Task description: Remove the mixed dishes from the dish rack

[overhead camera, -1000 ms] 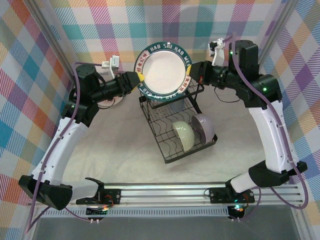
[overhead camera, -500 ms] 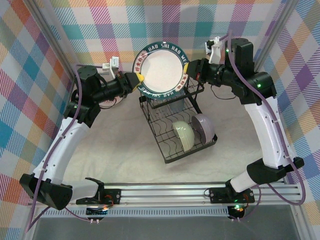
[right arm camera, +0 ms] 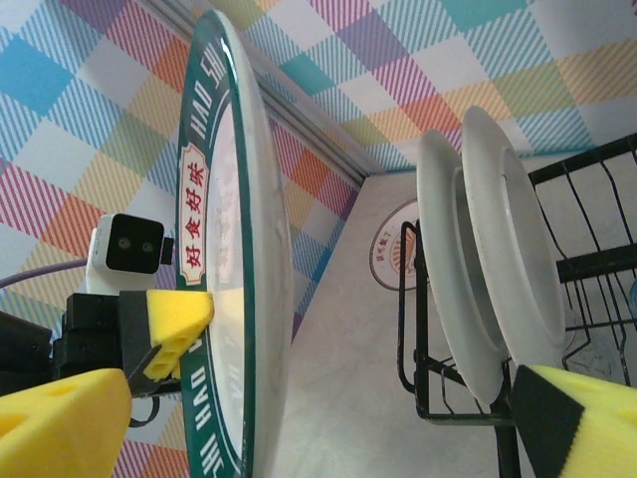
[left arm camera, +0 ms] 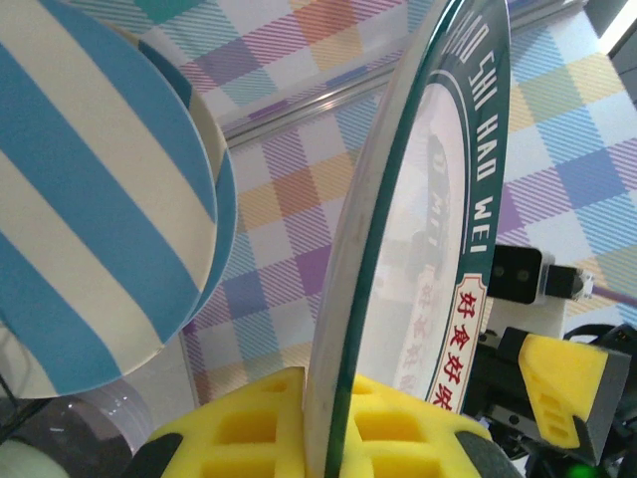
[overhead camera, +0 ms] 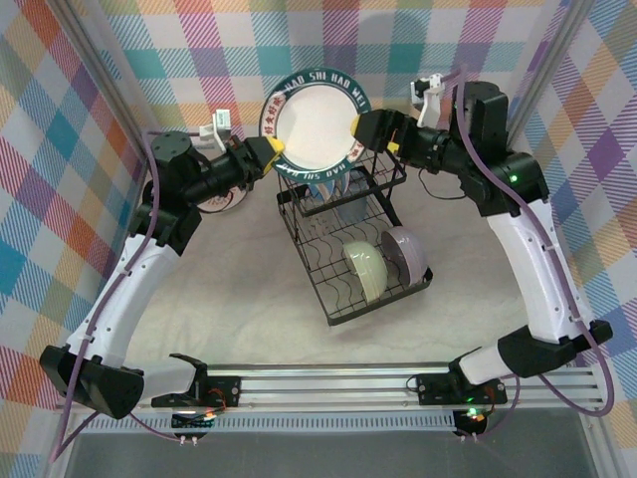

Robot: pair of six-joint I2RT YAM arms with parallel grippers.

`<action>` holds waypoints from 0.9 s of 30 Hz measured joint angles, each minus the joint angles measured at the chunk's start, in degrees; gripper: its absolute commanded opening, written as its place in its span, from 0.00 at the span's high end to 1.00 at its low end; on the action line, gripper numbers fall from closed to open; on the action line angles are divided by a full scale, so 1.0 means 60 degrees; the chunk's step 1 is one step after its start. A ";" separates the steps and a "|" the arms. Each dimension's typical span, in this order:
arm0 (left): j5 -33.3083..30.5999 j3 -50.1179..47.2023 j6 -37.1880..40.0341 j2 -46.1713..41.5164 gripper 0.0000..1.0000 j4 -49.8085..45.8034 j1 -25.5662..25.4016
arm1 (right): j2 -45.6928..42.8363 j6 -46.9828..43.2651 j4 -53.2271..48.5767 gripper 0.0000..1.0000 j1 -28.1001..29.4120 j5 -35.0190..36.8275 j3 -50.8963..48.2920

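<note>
my left tool clenched on plate at left rim | my right tool released, jaws astride right rim | plate upright above rack

Pastel plaid walls, pale tabletop, silver rail along near edge

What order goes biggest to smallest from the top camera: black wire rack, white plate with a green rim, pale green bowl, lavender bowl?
1. black wire dish rack
2. white plate with a green rim, though it is raised nearer the camera, which may flatter it
3. pale green bowl and lavender bowl: they look alike, so no ranking
</note>
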 measured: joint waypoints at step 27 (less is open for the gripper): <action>-0.1606 0.1322 -0.0036 0.1220 1.00 -0.0477 0.3140 | -0.2969 -0.0984 0.2164 0.01 0.0000 0.0273 -0.3089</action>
